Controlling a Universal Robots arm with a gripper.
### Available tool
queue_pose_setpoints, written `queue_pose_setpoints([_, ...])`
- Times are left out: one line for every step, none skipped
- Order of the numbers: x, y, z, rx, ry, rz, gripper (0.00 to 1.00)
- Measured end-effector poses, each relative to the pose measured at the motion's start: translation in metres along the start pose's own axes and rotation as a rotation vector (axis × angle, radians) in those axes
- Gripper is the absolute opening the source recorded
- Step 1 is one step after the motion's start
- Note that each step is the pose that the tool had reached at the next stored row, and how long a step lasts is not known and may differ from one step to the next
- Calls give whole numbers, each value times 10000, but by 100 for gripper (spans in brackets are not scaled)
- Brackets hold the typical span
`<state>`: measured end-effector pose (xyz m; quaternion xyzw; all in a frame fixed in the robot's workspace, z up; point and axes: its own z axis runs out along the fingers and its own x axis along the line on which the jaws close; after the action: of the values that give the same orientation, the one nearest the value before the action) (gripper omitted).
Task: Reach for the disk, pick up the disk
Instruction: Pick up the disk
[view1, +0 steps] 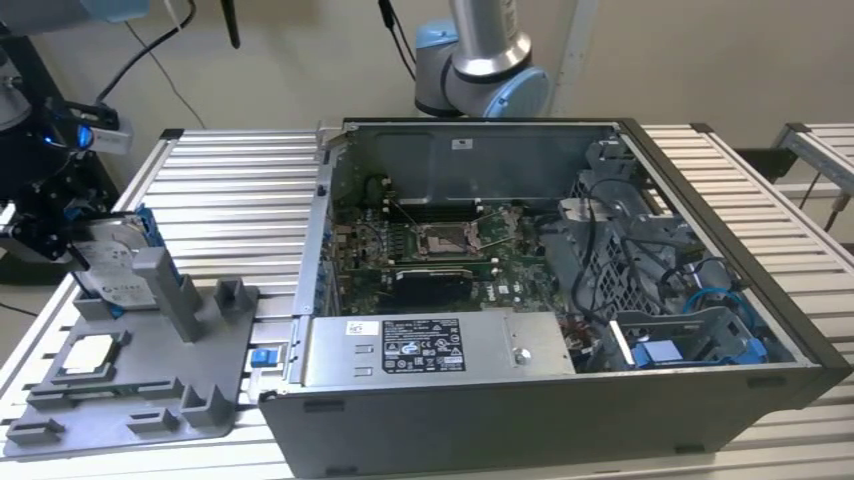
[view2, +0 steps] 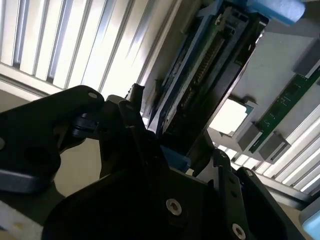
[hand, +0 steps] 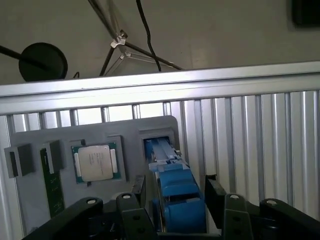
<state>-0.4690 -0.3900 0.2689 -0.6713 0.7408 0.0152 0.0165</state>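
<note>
Exterior view: the disk (view1: 115, 268) stands upright at nine o'clock, its low end in a slot of the grey tray (view1: 147, 372). The claw (hand: 176, 195) grips its sides. A square chip (view1: 88, 352) lies in the tray too, on the worktop (view1: 227, 190).

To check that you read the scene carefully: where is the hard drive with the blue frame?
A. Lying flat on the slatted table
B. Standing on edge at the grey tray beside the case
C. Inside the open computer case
B: in the exterior view the hard drive stands on edge at the far end of the grey tray, on that view's left of the computer case.
</note>
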Motion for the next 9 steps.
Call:
queue_pose_setpoints([1,0,5,2,-2,-1,100])
queue_pose_setpoints([1,0,13,2,-2,-1,100])
queue_pose_setpoints([1,0,19,1,-2,-1,100])
queue_pose_setpoints([2,0,25,0,-1,-1,100])
queue_pose_setpoints([2,0,29,-1,-1,-1,100])
queue_pose_setpoints([2,0,30,-3,-4,-1,100])
queue_pose_setpoints([2,0,37,0,-8,0,100])
queue_pose_setpoints([2,0,44,2,-10,0,100])
queue_pose_setpoints([3,-1,50,1,-10,-1,100])
